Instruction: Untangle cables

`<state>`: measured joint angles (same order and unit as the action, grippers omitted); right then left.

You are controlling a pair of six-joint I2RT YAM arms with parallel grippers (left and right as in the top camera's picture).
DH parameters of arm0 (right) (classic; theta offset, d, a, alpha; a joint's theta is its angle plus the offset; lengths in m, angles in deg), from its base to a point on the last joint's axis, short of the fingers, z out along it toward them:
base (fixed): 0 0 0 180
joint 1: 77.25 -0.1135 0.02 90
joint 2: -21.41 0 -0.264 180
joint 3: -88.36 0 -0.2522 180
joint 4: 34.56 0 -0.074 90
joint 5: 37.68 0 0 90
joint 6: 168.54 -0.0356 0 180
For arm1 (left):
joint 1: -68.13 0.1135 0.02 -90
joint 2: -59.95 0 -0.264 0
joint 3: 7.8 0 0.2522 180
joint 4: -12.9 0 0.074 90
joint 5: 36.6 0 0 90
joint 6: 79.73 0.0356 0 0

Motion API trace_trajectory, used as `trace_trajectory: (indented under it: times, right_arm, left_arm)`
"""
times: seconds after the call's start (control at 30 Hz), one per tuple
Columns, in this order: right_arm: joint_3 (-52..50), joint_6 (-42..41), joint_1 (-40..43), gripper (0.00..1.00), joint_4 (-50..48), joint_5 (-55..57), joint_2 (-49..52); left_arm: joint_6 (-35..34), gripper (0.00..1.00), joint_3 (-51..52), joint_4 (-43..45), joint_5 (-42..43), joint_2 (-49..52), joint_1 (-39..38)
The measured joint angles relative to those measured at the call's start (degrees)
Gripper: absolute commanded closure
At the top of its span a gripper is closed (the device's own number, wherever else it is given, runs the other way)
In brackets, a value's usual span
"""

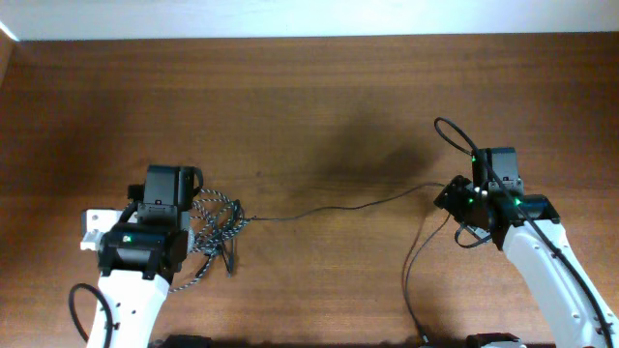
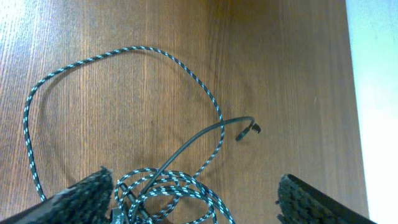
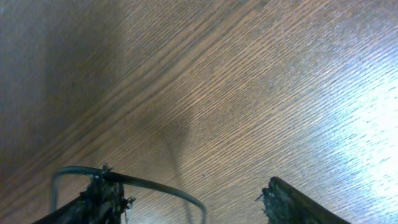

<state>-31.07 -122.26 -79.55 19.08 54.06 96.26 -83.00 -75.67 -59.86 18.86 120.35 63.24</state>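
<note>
Clearly both stand wide open, holding nothing: left end effector [image 2: 194, 193] over the braided cable [image 1: 215, 227] heaped at lower left; thin black cable [image 1: 338, 207] crosses the table [image 1: 290, 106] to the right end effector [image 3: 186, 190].

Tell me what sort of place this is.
Probably a robot lab workbench: a brown wood-grain tabletop, two white-and-black robot arms, and a braided black-and-white speckled cable tangled with a thin black cable.

The table's [image 1: 309, 97] far half gives open passage from side to side. Across the middle runs the black cable [image 1: 338, 206], barring a low sweep toward the near edge. The braided cable [image 1: 221, 224] lies heaped at its left end.
</note>
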Motion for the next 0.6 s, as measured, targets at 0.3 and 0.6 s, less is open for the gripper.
trace_trajectory:
  times: [0.3,0.6]
  right_arm:
    - [-0.22,21.07,0.2,0.01,-9.68,-33.64,0.0]
    - [-0.52,31.41,0.2,0.01,-28.5,-60.46,0.0]
  left_arm:
    - [24.85,0.01,0.0,-0.61,23.15,5.79,0.04]
    - [16.11,0.1,11.47,3.98,24.06,5.95,0.04]
